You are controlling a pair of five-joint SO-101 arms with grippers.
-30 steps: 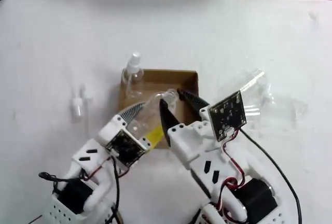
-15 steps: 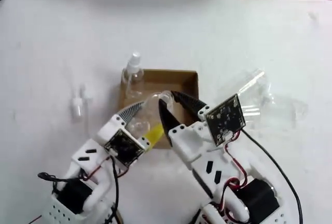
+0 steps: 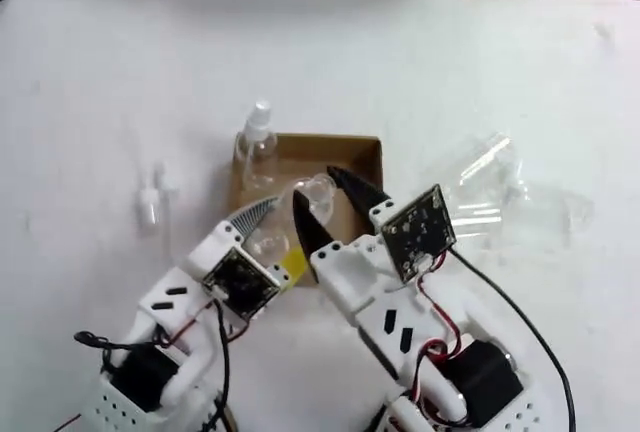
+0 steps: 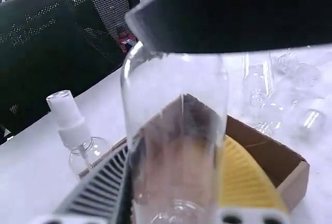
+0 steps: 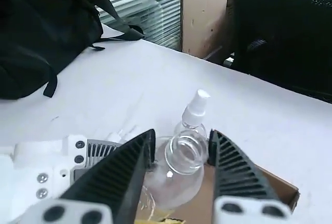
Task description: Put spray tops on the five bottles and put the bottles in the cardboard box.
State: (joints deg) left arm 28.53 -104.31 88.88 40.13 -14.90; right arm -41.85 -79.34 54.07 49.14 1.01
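My left gripper (image 3: 275, 237) is shut on a clear uncapped bottle (image 3: 290, 214), which is tilted over the near edge of the cardboard box (image 3: 355, 152). In the left wrist view the bottle (image 4: 176, 130) stands between the grey and yellow fingers of the left gripper (image 4: 176, 182). My right gripper (image 3: 315, 187) is open, its black fingers on either side of the bottle's open neck (image 5: 184, 154); the right gripper (image 5: 180, 137) is not closed on it. A bottle with a spray top (image 3: 257, 142) stands at the box's far left corner. A loose spray top (image 3: 150, 202) lies to the left.
Several clear uncapped bottles (image 3: 500, 192) lie in a heap to the right of the box, also seen as loose bottles (image 4: 290, 89) from the left wrist. The white table (image 3: 450, 62) stretches open behind the box. Both arm bases crowd the near edge.
My right gripper has shifted left and now has the bottle's neck between its open fingers. The left gripper has hardly moved, but its bottle is now more upright.
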